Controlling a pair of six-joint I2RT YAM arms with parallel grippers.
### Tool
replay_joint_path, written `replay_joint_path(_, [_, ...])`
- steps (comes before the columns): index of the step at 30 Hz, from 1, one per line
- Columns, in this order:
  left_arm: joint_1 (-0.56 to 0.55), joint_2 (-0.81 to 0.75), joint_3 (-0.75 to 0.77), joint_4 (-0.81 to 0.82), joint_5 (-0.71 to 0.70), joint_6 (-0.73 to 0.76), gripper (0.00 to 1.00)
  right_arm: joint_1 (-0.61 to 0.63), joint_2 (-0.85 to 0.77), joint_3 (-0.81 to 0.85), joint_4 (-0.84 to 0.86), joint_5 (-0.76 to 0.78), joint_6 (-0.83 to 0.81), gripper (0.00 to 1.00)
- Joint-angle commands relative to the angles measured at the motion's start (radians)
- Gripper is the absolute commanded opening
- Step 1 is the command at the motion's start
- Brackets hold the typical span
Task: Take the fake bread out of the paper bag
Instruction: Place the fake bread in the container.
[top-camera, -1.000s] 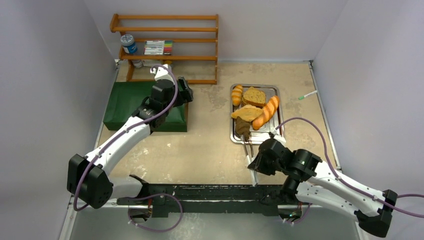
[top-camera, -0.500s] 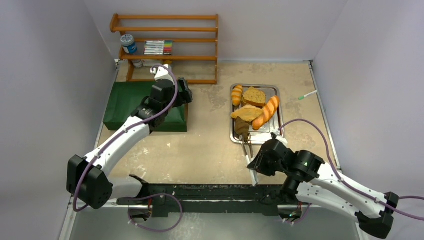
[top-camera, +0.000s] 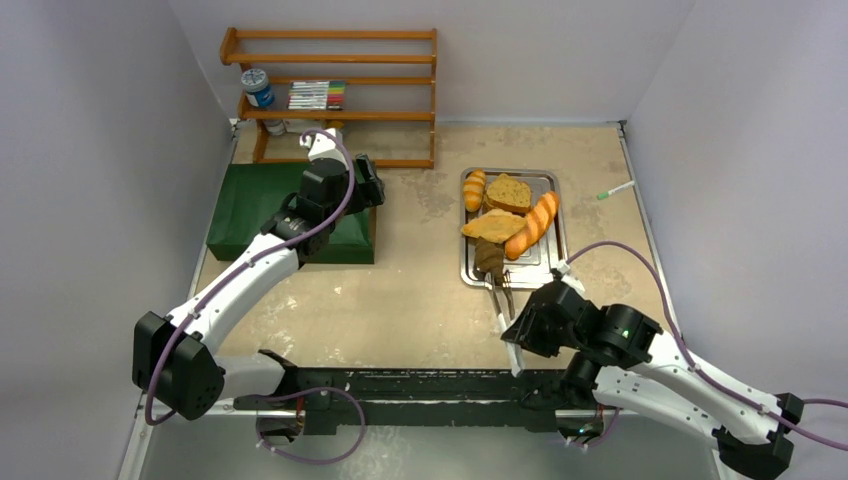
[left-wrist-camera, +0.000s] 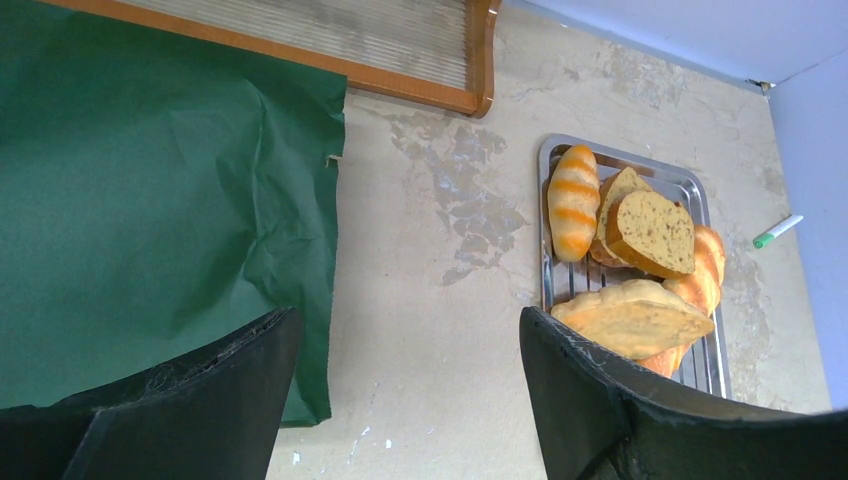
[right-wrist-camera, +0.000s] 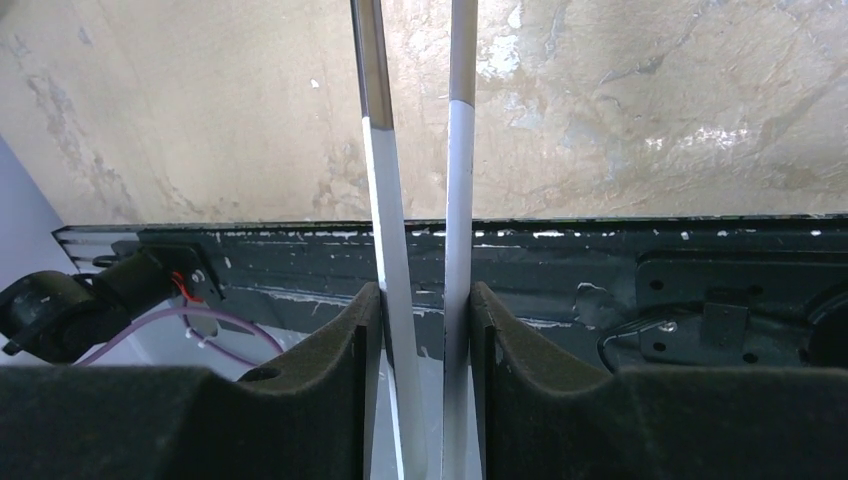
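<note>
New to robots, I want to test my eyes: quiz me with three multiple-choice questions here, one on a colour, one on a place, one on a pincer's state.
1. The bag is: A green, B red, C white.
2. The bread lies: A in the bag, B on the tray, C on top of the bag.
3. The right pincer is: A open, B shut on tongs, C shut on bread.

Answers:
1 A, its paper shows dark green.
2 B, every piece in view sits on the metal tray.
3 B, it clamps both tong arms.
</note>
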Motion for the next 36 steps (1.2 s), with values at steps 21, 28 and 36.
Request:
replay_joint_path(21, [-0.011,-0.033,0.054,0.021,-0.029,-0.026,0.80,0.000,-0.007,0.119,-0.058,0.040,0.000,0.39])
replay_joint_path(28, [-0.011,-0.035,0.052,0.016,-0.035,-0.025,0.81,0.000,0.007,0.183,-0.092,0.060,-0.008,0.38])
replay_joint_path(36, [-0.011,-0.034,0.058,0.009,-0.042,-0.021,0.81,-0.001,-0.001,0.221,-0.143,0.103,-0.003,0.38])
